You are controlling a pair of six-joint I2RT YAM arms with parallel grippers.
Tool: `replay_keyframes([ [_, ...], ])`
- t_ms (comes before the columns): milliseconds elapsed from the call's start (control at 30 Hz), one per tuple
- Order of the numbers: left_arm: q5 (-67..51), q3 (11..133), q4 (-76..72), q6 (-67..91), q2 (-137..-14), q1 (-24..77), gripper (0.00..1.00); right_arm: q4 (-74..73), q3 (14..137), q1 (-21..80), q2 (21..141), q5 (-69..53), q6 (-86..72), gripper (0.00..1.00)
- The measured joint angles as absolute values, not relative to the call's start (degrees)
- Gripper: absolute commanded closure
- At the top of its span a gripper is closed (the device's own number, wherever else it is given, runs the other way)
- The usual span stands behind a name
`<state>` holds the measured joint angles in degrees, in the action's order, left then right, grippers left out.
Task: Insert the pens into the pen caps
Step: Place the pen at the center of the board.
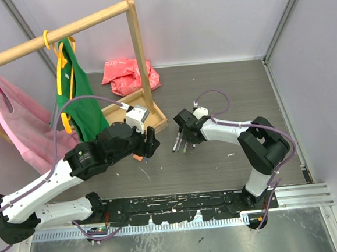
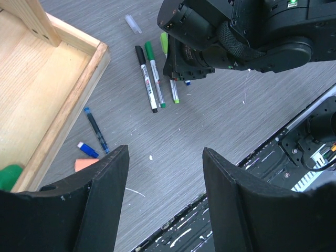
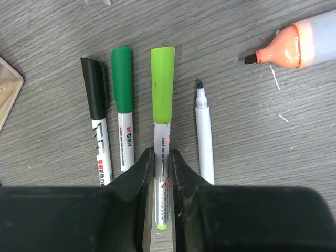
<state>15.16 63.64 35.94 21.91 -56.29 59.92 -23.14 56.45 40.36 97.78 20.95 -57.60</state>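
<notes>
On the grey table (image 3: pixel 247 173) the right gripper (image 3: pixel 161 157) pinches the lime pen (image 3: pixel 163 89), lying close between green pen (image 3: pixel 122 79) and capless pen (image 3: pixel 205 142) (left gripper (image 2: pixel 165 153) gapes, empty), so lifting could knock those askew.

Grey tabletop (image 1: pixel 230 98), pens (image 3: pixel 124 142) in the middle!
Wooden tray (image 2: pixel 73 102) sits at ten o'clock from them, red bag (image 1: pixel 126 74) at eleven.

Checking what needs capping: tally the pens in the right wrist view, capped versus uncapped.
Capped: 3 (black-capped pen, dark green-capped pen, light green-capped pen)
Uncapped: 2 (dark-tipped white pen, orange marker)
Total: 5
</notes>
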Motion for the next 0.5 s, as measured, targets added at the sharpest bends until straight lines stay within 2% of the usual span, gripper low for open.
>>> replay_keyframes([
  [267, 15.00, 63.66, 35.94, 21.91, -56.69, 59.92, 0.41, -23.14, 56.16, 40.32, 98.13, 20.84, -57.63, 0.74],
  [500, 14.72, 63.66, 35.90, 21.82, -56.88, 59.92, 0.40, -22.44, 56.05, 40.25, 98.13, 20.60, -57.63, 0.68],
])
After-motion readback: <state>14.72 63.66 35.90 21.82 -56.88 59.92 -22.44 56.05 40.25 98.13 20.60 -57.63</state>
